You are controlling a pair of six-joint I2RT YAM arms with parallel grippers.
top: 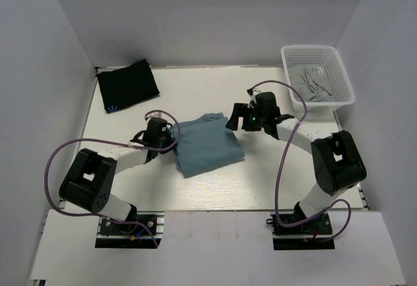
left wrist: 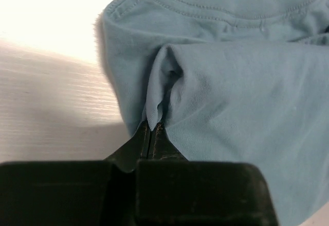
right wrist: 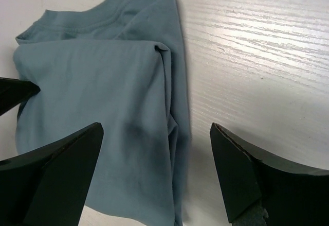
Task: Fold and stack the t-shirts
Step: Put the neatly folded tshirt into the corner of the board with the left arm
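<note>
we judge the folding of the teal shirt (top: 208,146) to be the step in hand: it lies near the middle of the tabletop (top: 221,191), doubled into a rough, skewed rectangle. our left claw (left wrist: 153,131) is clamped on a pinch of cloth at the shirt's left edge, and the fabric puckers up from the closed tips. our right claw (right wrist: 157,133) hangs with its jaws wide apart over the shirt's right edge, gripping nothing. the black shirt (top: 128,85) lies folded flat in the far left corner, so it looks finished and is the likely base for the stack. next, we think, the right claw must come down and close on the right edge so both sides can lift together and carry one half evenly over the other; a one-sided pull would likely drag the bundle askew. bare tabletop shows toward the near edge and between the two shirts, which leaves room to move. the basket (top: 344,81) at the far right corner, with grey cloth in it, stands near the right arm, so swings that way want care.
</note>
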